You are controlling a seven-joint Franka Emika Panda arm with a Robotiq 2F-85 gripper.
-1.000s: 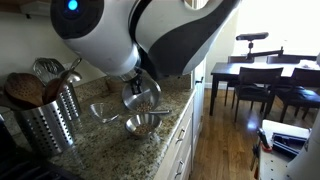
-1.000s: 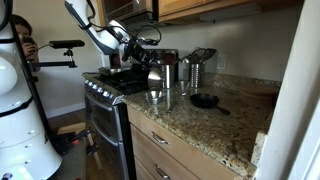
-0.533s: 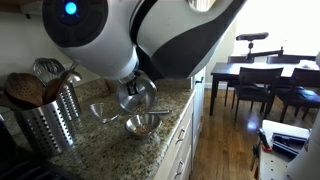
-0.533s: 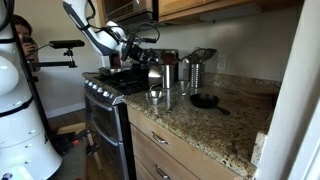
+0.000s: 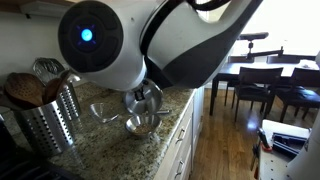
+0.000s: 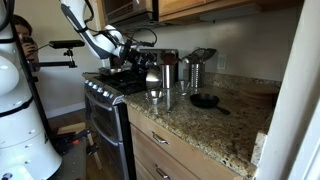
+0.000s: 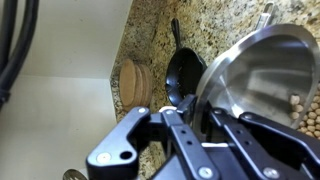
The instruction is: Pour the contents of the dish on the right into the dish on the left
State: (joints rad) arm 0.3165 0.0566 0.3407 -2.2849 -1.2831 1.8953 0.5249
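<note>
Exterior view: filling most of the frame with the big white and grey arm (image 5: 150, 40). Holding the tilted dish (image 5: 143, 99) on its side just above the second dish (image 5: 144, 124), both over the speckled bench (image 5: 110, 150) near its front edge. Showing brownish round pieces inside the second dish. Standing just beside it, a small clear glass bowl (image 5: 103, 112); further along, a ribbed utensil holder (image 5: 45, 122) carrying wooden spoons. Sitting well apart in the background, a dark dining table (image 5: 255, 72).

Exterior view: reaching in with the arm (image 6: 95, 40) from above the stove (image 6: 110, 95). Hanging the tilted dish (image 6: 152, 77) directly over the second dish (image 6: 155, 96). Lying near them on the bench, a black skillet (image 6: 204, 100); standing by the wall, metal canisters (image 6: 195, 70).

Wrist view: pinching the rim of the tilted dish (image 7: 255, 75) with the gripper (image 7: 205, 118), jaws pressed onto the metal edge. Showing pale round pieces (image 7: 303, 110) at the dish's far lip, not allowing a call on whether they sit in it or below it. Resting on the bench beyond, the black skillet (image 7: 183, 72) beside a round wooden piece (image 7: 133, 82).
</note>
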